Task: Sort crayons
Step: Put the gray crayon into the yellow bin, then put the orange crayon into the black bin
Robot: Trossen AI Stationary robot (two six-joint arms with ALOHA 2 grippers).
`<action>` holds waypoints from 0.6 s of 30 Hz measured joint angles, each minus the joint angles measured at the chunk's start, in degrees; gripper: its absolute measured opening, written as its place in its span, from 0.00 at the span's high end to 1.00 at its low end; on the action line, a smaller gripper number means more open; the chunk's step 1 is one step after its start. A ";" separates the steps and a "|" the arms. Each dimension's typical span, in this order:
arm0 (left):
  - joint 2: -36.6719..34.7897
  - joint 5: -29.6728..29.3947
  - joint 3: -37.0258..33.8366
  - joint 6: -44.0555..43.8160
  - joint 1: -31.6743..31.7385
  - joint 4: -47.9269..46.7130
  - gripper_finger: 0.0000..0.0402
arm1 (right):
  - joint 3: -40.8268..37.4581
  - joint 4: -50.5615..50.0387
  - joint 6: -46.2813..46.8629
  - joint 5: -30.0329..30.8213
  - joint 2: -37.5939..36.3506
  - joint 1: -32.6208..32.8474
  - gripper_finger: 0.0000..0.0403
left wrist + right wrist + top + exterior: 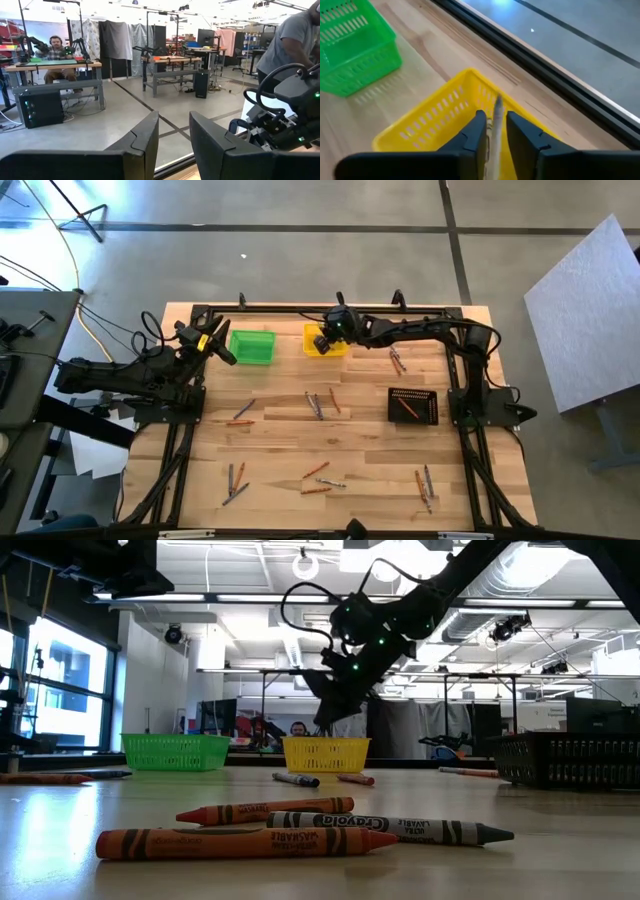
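Where the right arm reaches across the far end of the table [350, 430], its right gripper [495, 131] hangs over the yellow bin [445, 117], fingers pinched on one grey crayon [496, 120] held upright between them above the bin's inside. Green bin [251, 346]: just beside the yellow one, toward the left arm. Black bin [413, 406]: near the right arm's base, an orange-red crayon lying in it. Left gripper [174, 134]: raised by the green bin's outer side, pointing off the table into the room, fingers a narrow gap apart, holding nothing.

Loose crayons [318, 404], orange-red and grey mixed, lie in small clusters over the bare wood: a few mid-table, a pair beside the left arm's base, several along the near edge, a couple between the yellow and black bins. In the low view three lie closest, two orange-red and one grey [390, 828], touching side by side. A seated person [56, 55] is at a bench in the room; another person [290, 37] stands near the table.
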 joint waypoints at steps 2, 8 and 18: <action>0.00 0.00 0.00 0.00 0.00 0.00 0.75 | 0.00 -0.16 -0.05 -0.04 0.00 0.02 0.78; 0.00 0.00 0.00 -0.01 0.00 -0.02 0.75 | 0.44 -2.46 -0.19 -2.13 -1.38 -0.27 0.71; -0.02 0.00 0.00 0.42 0.00 -0.09 0.75 | 9.06 -41.42 -8.37 -6.90 -12.21 -0.63 0.71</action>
